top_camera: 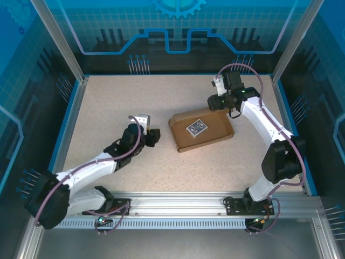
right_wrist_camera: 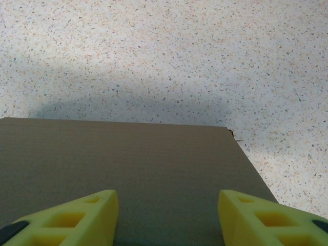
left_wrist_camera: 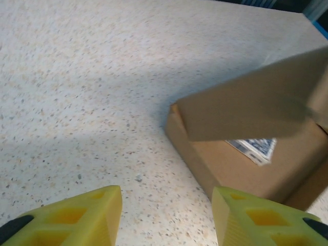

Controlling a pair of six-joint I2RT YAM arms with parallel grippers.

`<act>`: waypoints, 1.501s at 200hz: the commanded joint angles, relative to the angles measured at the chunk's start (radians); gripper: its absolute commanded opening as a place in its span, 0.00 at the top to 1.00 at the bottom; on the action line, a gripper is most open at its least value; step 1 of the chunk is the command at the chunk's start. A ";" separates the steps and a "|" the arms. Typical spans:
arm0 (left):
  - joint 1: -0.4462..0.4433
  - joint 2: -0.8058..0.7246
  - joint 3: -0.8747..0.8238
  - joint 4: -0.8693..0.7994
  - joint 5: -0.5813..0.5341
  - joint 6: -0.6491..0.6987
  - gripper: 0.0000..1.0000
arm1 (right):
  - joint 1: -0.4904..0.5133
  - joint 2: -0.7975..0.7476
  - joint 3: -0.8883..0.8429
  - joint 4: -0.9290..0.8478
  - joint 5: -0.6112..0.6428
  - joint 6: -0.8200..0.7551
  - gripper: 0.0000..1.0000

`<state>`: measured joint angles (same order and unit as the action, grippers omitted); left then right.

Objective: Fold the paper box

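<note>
The paper box [top_camera: 216,131] sits on the table [top_camera: 108,108] as a shallow brown tray with its walls up. A blue-and-white card pack [top_camera: 197,128] lies flat on the tray floor. In the left wrist view the lid panel [left_wrist_camera: 251,110] is raised and leans over the tray, not yet closed.

My left gripper [left_wrist_camera: 166,188] hangs well above the table just to the left of the box, with its jaws apart and nothing between them. My right gripper [right_wrist_camera: 165,193] is at the back of the box, jaws also spread. The broad lid panel lies just beyond its fingertips. I see no pinch on it, so I read that gripper as open too.

I judge the box to be light corrugated board. It is stiff across a panel and gives only at the creases, so it will likely spring back if released early. The tray is light enough to skate on the speckled top when pushed — one gripper should brace a wall while the other works the lid.

I would take the lid near the middle of its free edge, well clear of the hinge crease. A thin edge-on pinch should do — clamping hard on the flat could crush the fluting. I cannot see the tuck tabs from here.
</note>
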<state>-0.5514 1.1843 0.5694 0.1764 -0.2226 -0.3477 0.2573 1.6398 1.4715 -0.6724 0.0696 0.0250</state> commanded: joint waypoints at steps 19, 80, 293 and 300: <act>0.080 0.232 0.141 0.049 0.166 -0.122 0.51 | 0.014 0.023 -0.006 -0.030 -0.014 -0.008 0.46; 0.093 0.467 0.307 0.069 0.250 -0.146 0.53 | 0.013 0.020 -0.005 -0.030 -0.010 -0.011 0.46; 0.044 0.579 0.380 0.069 0.277 -0.202 0.52 | 0.036 0.046 -0.015 -0.026 -0.018 -0.007 0.46; 0.044 0.581 0.381 0.069 0.276 -0.204 0.52 | 0.037 0.046 -0.017 -0.024 -0.018 -0.008 0.46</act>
<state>-0.4942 1.7515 0.9115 0.2291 0.0174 -0.5259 0.2657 1.6569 1.4715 -0.6617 0.0700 0.0250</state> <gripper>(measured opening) 0.474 0.542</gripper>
